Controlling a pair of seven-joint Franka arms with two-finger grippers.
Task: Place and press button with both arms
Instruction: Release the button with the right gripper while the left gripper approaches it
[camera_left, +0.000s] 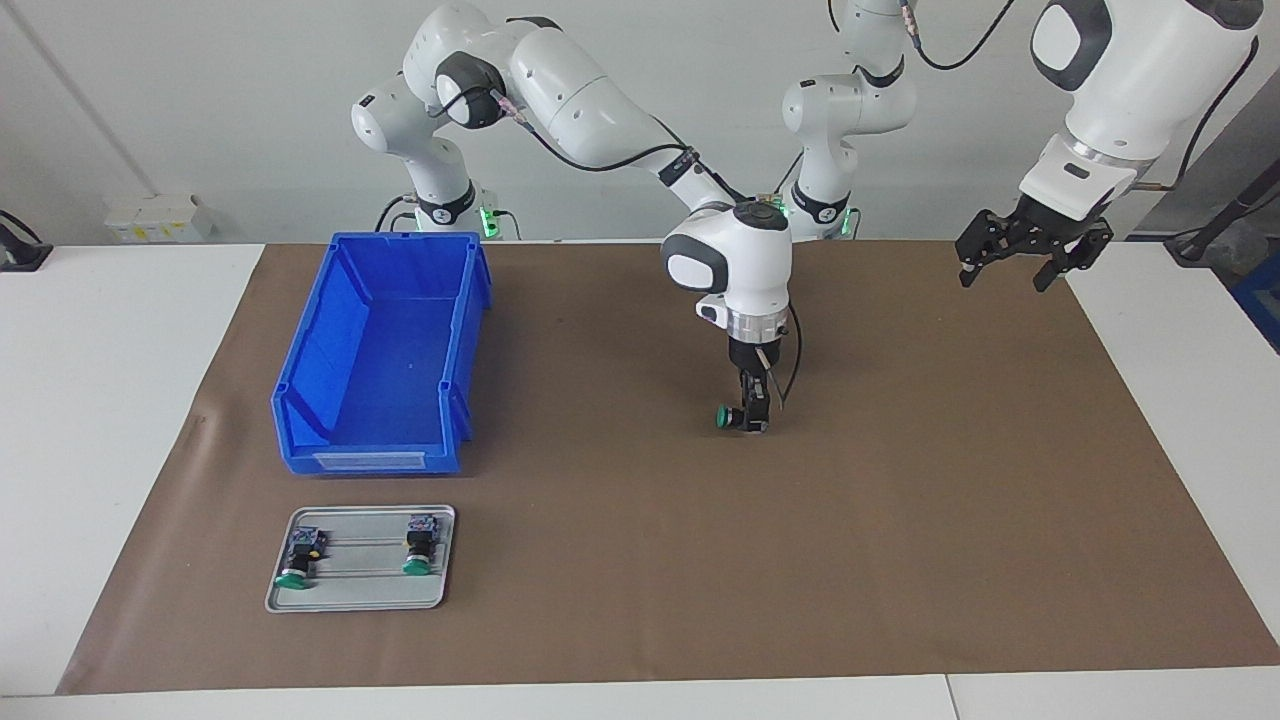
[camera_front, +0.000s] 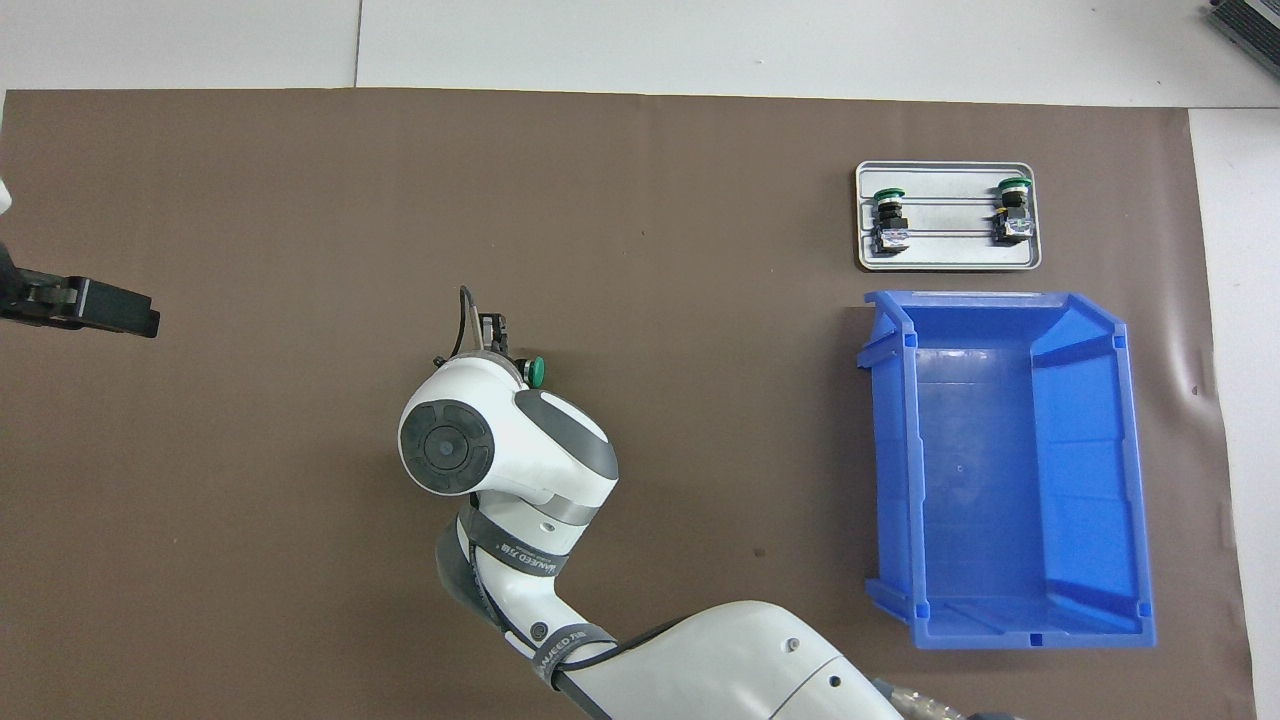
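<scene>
A robotics lab (two white arms (camera_left: 560, 90), paper-covered table (camera_left: 900, 560)).

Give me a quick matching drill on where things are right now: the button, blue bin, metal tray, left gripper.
Things:
1. button
2. blue bin
3. metal tray
4. left gripper

Places:
A. raised, toward the left arm's end of the mat
B. mid-mat, at the right gripper
C. holds two green-capped switches
D. empty, nearer to the robots than the tray

Pairs: 1-B, 2-D, 3-C, 4-A
</scene>
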